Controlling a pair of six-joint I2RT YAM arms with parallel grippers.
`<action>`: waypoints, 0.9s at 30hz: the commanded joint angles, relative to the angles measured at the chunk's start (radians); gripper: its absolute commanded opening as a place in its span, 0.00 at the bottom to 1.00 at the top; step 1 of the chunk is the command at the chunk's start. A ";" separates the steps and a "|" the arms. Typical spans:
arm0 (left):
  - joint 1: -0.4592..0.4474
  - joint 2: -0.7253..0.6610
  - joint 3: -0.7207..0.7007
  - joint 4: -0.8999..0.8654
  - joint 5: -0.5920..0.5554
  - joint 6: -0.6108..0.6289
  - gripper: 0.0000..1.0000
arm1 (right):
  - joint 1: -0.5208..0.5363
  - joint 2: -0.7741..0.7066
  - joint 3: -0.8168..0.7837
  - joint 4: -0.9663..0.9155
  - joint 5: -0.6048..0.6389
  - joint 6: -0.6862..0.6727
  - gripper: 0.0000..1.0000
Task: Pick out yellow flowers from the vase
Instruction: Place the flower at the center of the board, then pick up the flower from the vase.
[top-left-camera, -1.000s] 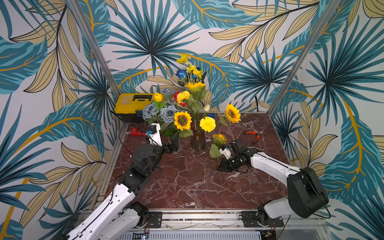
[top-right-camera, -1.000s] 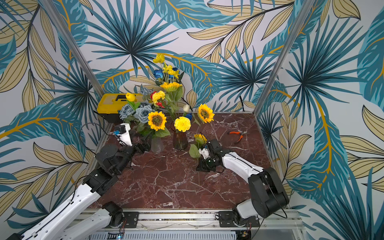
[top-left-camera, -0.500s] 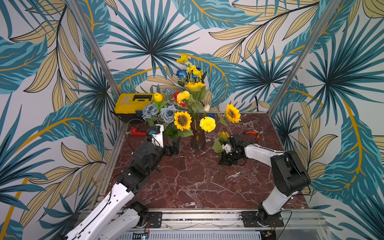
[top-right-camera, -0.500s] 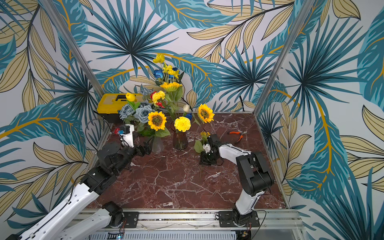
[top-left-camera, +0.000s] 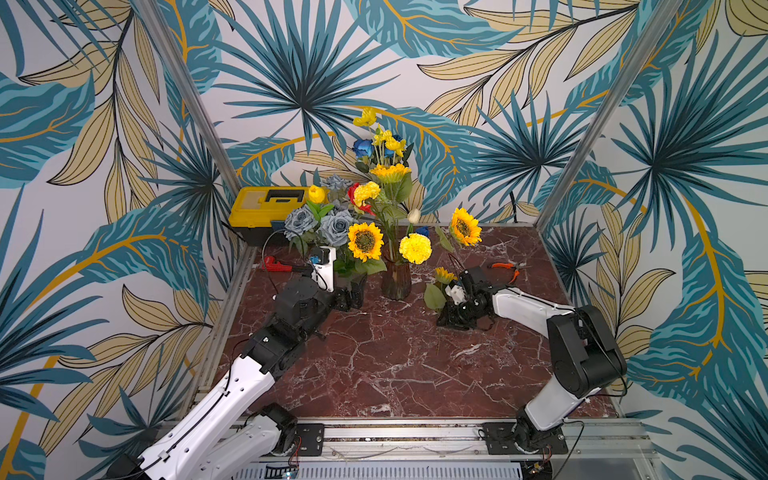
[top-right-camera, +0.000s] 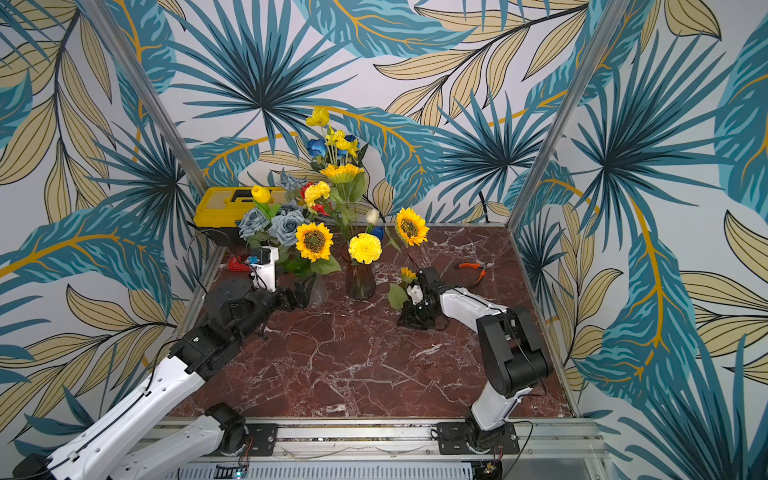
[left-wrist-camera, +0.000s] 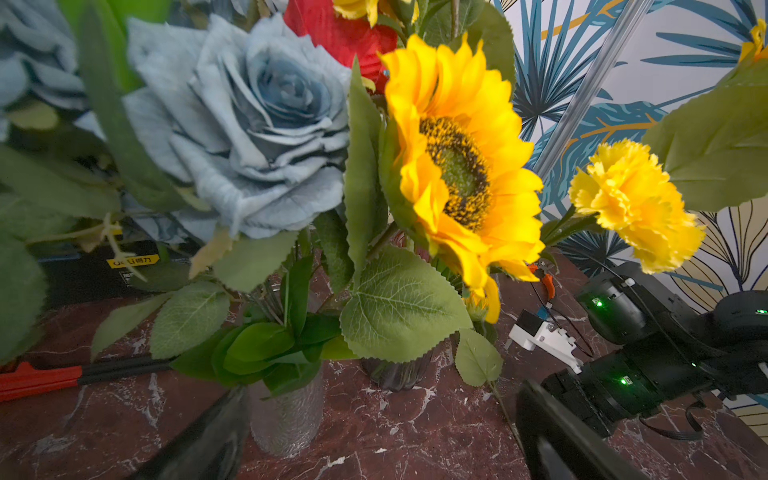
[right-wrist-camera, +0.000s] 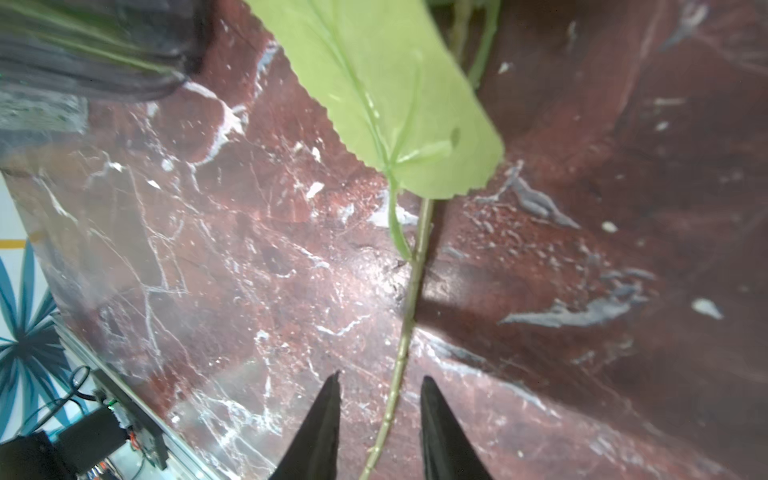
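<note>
In both top views my left claw sits low at the foot of the clear vase. That vase holds grey-blue roses and a big sunflower. Just beside it, the dark vase carries a round pompom and another sunflower, which leans off to the right. My right claw points down at the tabletop, right of the dark vase. A small sunflower is out of both vases, its head just past my wrist.

From my left wrist, my fingers stand spread wide, with the clear vase just beside one of them. I cannot tell whether that finger touches the glass. The big sunflower and the pompom hang above, and my other arm lies beyond.

From my right wrist, my fingers are parted. The small sunflower's stem runs between them with a gap on either side, so nothing is pinched. Its leaf spreads over the red marble further along the stem.
</note>
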 joint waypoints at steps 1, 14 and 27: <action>0.007 -0.006 0.033 0.004 -0.003 0.002 0.99 | -0.003 -0.038 -0.012 -0.032 -0.001 -0.014 0.42; 0.006 0.041 0.086 0.006 0.036 0.052 0.99 | -0.002 -0.254 -0.007 -0.113 0.073 -0.038 0.70; 0.006 0.168 0.099 0.070 -0.023 0.119 0.99 | -0.002 -0.292 -0.026 -0.094 0.040 -0.035 0.75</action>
